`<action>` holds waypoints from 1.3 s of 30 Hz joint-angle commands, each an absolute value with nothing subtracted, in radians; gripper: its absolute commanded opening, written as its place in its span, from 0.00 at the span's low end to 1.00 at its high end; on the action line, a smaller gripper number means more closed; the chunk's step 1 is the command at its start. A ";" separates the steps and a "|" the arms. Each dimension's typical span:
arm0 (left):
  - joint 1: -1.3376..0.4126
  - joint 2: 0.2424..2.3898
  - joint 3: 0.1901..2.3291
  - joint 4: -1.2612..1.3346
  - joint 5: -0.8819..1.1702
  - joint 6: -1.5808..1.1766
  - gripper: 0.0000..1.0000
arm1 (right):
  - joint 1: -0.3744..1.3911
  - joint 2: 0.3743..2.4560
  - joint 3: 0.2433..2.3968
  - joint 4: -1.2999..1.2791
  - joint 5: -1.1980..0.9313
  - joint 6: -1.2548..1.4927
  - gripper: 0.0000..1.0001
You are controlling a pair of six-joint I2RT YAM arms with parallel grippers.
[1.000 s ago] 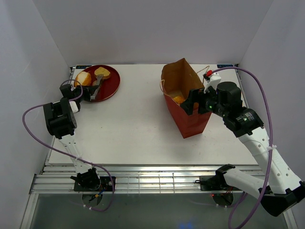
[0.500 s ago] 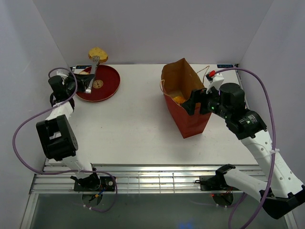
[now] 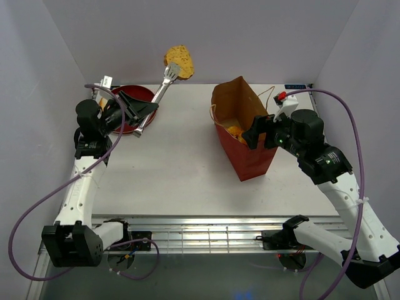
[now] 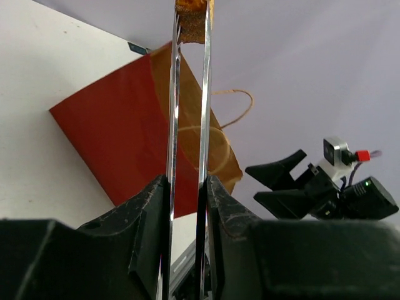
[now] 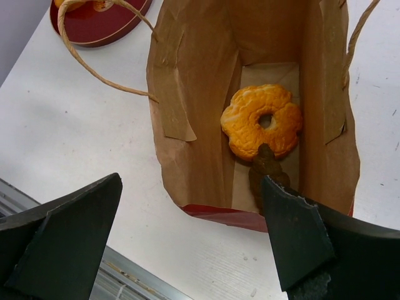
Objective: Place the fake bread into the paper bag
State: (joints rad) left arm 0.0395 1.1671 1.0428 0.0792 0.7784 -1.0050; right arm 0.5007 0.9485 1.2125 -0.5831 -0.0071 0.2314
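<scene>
My left gripper (image 3: 134, 107) is shut on metal tongs (image 3: 156, 99). The tongs pinch a yellow-brown bread piece (image 3: 179, 60) held high in the air, between the red plate and the paper bag (image 3: 250, 156). In the left wrist view the tongs (image 4: 187, 125) run up to the bread (image 4: 192, 19) with the bag (image 4: 119, 131) behind. The bag stands open and upright. Inside it lie an orange ridged bun (image 5: 262, 122) and a dark brown piece (image 5: 265, 172). My right gripper (image 3: 259, 131) is open and empty at the bag's right rim, jaws wide (image 5: 187, 234).
The round red plate (image 3: 139, 94) sits at the back left, partly hidden by my left gripper; it also shows in the right wrist view (image 5: 94, 28). The bag's string handles (image 5: 94, 62) hang outward. White walls close in the table on three sides.
My left arm lifted the tongs with the yellow-brown bread off the plate and swung them up and to the right, toward the bag. My right arm barely moved.
</scene>
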 commanded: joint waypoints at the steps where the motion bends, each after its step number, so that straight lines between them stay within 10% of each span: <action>1: -0.029 1.054 1.037 0.006 0.750 -0.937 0.39 | 0.508 0.936 1.262 -0.571 0.049 0.235 0.97; 39: -0.503 1.161 1.083 -0.052 0.520 -0.853 0.55 | 0.508 0.884 1.252 -0.568 0.310 0.225 0.98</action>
State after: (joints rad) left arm -0.4976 1.1728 1.0428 -0.0715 0.5308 -0.8646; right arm 0.5007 0.9043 1.2438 -0.5892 0.3115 0.2401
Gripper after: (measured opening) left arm 0.551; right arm 0.984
